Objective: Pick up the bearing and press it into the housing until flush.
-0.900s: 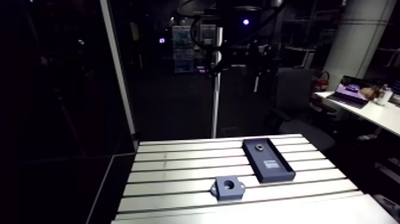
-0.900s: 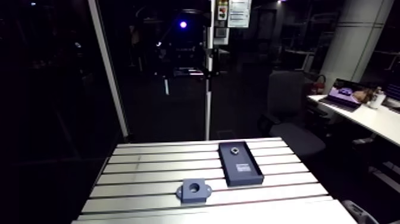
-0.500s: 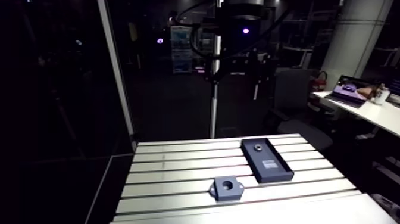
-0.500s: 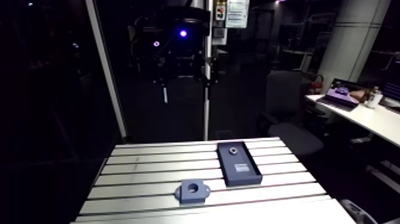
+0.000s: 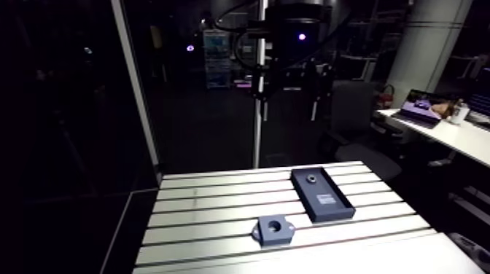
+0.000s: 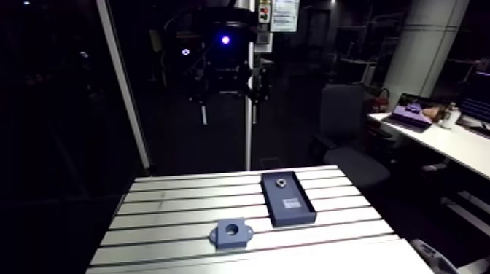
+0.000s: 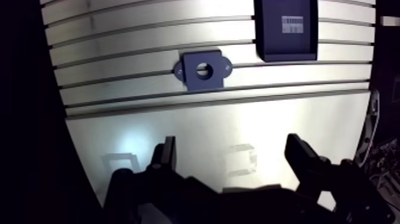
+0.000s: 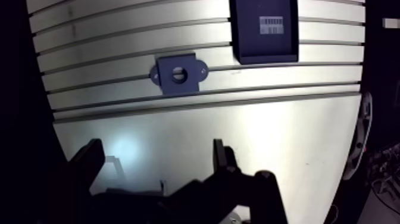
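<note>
A blue-grey housing (image 5: 273, 229) with a round bore and two side flanges lies near the table's front. Behind it to the right is a dark shallow tray (image 5: 328, 202) with the small ring-shaped bearing (image 5: 310, 177) at its far end. High above the table's smooth front plate hangs my gripper (image 5: 289, 91), far from both. In the wrist view the gripper (image 7: 233, 156) is open, with only bare table showing between its fingers. The housing (image 7: 203, 70) lies well ahead of them, and the tray (image 7: 271, 42), which carries a white label, lies beyond it to one side. The bearing does not show there.
The slotted aluminium table (image 5: 204, 211) ends in a smooth plate (image 7: 196, 128) under the gripper. Dark drop-offs border the table on both sides. A vertical pole (image 5: 257, 131) stands behind the back edge.
The gripper has come down further into the arm view from the top edge. The whole picture shifted slightly with the camera. Housing and tray stay put.
</note>
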`<action>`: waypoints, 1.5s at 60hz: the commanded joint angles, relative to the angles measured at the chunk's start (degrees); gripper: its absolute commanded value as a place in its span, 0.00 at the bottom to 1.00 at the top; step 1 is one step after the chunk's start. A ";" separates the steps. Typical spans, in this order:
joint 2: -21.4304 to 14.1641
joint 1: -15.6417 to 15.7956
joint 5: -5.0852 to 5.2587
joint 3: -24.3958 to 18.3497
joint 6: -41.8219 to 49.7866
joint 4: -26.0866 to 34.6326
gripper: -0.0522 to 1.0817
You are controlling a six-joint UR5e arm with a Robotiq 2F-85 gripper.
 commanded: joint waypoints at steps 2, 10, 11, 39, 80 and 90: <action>0.13 -4.54 0.13 -0.30 -4.51 -1.08 0.06; 1.38 -6.03 0.20 -0.40 -7.70 -2.55 0.06; 1.38 -6.03 0.20 -0.40 -7.70 -2.55 0.06; 11.87 -8.41 -0.06 -4.58 -16.25 -12.21 0.06; 21.43 -11.17 -0.41 -7.53 -19.28 -18.46 0.05; 22.32 -11.17 -0.66 -6.24 -18.50 -19.20 0.05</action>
